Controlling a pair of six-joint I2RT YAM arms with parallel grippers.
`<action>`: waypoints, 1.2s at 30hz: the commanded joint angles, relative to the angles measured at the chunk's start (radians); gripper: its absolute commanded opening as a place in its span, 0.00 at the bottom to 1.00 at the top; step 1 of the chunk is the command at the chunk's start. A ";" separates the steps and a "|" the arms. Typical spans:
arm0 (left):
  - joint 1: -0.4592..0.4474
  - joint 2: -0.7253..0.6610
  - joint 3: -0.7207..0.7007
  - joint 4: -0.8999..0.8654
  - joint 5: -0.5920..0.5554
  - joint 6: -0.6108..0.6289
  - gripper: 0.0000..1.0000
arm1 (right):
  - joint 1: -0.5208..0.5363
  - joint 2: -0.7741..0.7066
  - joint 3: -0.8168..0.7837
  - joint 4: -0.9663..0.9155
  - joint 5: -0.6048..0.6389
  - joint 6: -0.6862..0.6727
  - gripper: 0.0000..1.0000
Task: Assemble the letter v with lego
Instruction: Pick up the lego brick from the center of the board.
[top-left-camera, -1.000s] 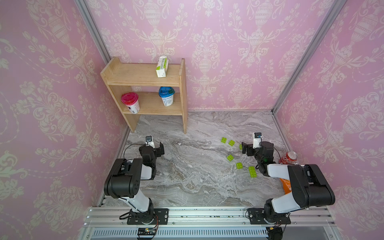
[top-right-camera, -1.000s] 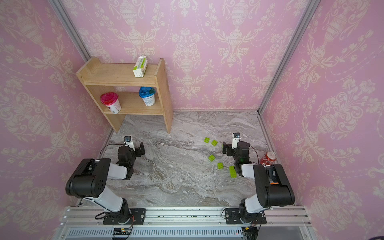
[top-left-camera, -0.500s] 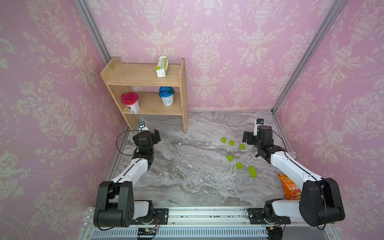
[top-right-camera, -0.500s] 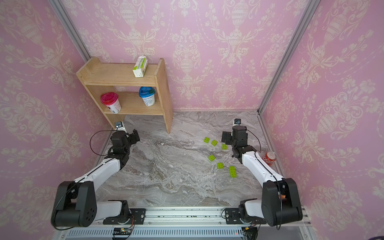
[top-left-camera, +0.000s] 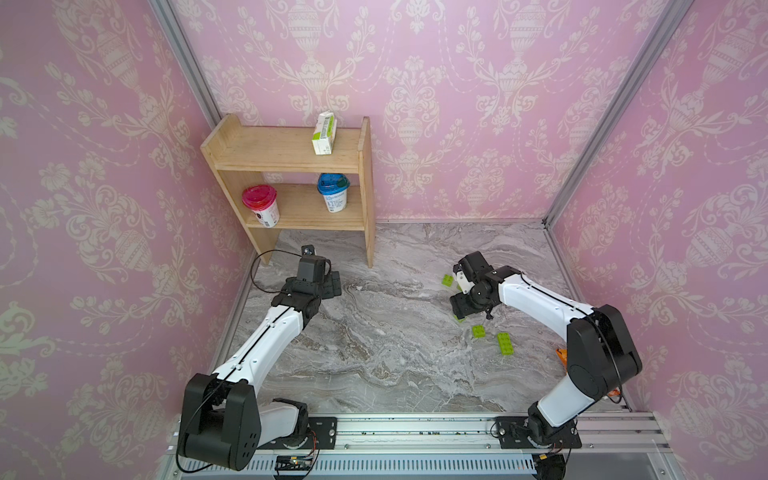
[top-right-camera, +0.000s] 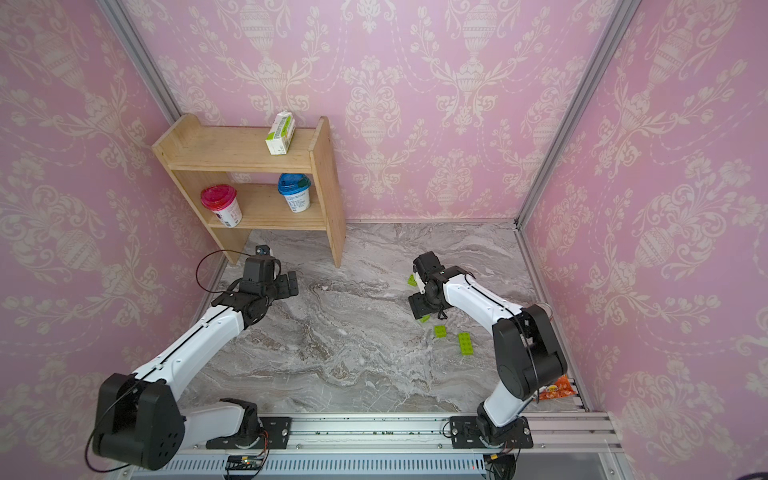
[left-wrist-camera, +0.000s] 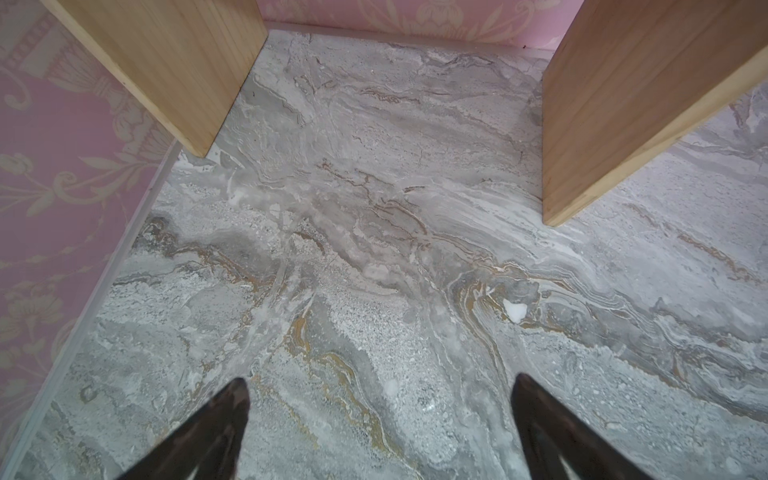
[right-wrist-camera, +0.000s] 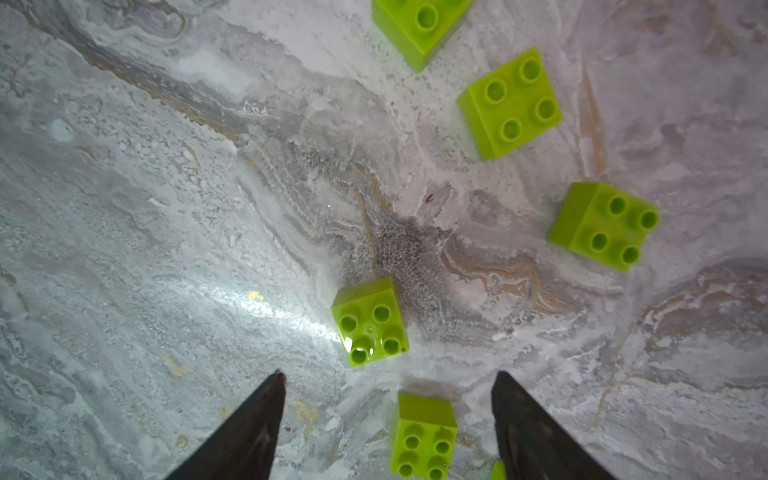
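Several lime-green lego bricks lie apart on the marble table at the right, and no letter v is in view. In both top views I see a square brick, another and a long one. My right gripper hangs low over this cluster. In the right wrist view it is open, and a square brick sits on the table between its fingers without touching them. Another brick lies just past the tips. My left gripper is open over bare marble, far from the bricks.
A wooden shelf stands at the back left with a red-lidded cup, a blue-lidded cup and a carton. Its legs stand just ahead of my left gripper. An orange snack bag lies by the right wall.
Both arms have unfolded and reached out. The right gripper has swung down over the bricks and its jaws have narrowed. The left gripper has come forward and risen near the shelf, still open.
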 joint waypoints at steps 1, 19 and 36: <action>-0.008 -0.050 -0.029 -0.041 0.038 -0.045 0.99 | -0.018 0.049 0.090 -0.074 -0.106 -0.138 0.76; -0.008 -0.050 -0.040 -0.021 0.049 -0.059 0.99 | -0.019 0.230 0.131 -0.103 -0.097 -0.132 0.62; -0.008 -0.058 -0.049 -0.010 0.034 -0.039 0.99 | -0.018 0.234 0.131 -0.130 -0.044 -0.053 0.43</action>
